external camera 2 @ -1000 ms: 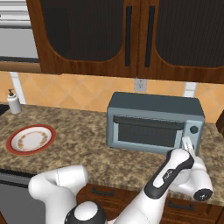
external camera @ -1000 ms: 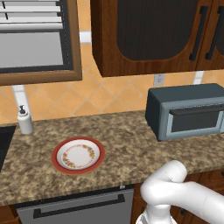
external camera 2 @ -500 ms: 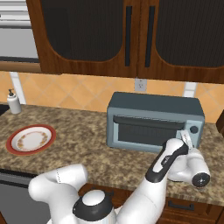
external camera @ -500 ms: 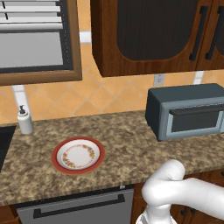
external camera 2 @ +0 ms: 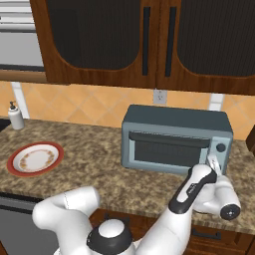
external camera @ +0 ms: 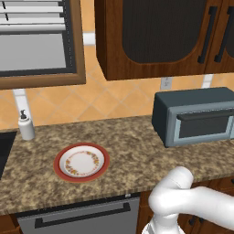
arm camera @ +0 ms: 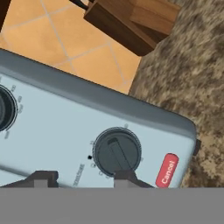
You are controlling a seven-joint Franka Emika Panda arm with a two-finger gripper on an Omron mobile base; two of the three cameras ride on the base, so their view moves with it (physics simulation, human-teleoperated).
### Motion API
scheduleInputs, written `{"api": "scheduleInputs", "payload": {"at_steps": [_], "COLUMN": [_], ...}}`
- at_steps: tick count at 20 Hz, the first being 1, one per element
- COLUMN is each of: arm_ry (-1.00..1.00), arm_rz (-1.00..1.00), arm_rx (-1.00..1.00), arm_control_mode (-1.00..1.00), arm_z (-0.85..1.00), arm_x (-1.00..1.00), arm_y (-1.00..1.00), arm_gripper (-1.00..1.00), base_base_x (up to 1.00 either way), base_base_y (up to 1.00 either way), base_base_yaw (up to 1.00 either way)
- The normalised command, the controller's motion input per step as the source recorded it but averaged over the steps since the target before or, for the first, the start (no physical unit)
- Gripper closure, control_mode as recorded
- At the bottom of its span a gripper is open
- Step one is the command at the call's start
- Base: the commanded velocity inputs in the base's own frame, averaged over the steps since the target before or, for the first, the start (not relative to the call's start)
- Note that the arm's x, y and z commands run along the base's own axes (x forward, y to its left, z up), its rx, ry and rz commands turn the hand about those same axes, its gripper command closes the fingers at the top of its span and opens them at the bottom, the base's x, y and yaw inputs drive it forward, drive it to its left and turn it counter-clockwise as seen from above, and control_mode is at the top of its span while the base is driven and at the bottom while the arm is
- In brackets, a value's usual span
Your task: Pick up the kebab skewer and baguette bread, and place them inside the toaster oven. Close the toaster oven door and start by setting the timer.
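granite table (external camera 2: 89, 164) carries the shut toaster oven (external camera 2: 174, 137). end effector (arm camera: 81, 177) sits at the timer knob (arm camera: 117, 152); whether it grips, i cannot tell. centre both fingers on the knob, then twist squarely.

A speckled brown counter (external camera: 132, 146) carries a red-rimmed plate (external camera: 82, 162) at left of centre, a white soap bottle (external camera: 25, 125) by the tiled wall at far left, and the blue-grey toaster oven (external camera: 194, 114) at right, its door (external camera: 203, 125) shut. Dark wood cabinets (external camera: 155, 34) hang above. The white arm (external camera: 183, 201) rises at lower right.
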Motion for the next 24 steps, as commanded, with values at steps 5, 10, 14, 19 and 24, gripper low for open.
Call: {"api": "scheduleInputs", "payload": {"at_steps": [5, 10, 14, 19, 24], "arm_ry": [0.01, 0.05, 0.06, 0.07, 0.05], "arm_rz": [-0.01, -0.03, -0.04, -0.05, -0.05], "arm_rx": [-0.03, -0.03, -0.02, -0.02, -0.01], "arm_control_mode": [-1.00, -1.00, -1.00, -1.00, -1.00], "arm_z": [-0.04, 0.00, -0.03, -0.08, -0.04], "arm_x": [0.00, 0.00, 0.00, -0.05, -0.16], "arm_y": [-0.24, -0.11, -0.07, -0.19, -0.15], "arm_gripper": [-1.00, -1.00, -1.00, -1.00, -1.00], "base_base_x": [0.00, 0.00, 0.00, 0.00, 0.00], "base_base_y": [0.00, 0.00, 0.00, 0.00, 0.00], "base_base_yaw": [0.00, 0.00, 0.00, 0.00, 0.00]}}
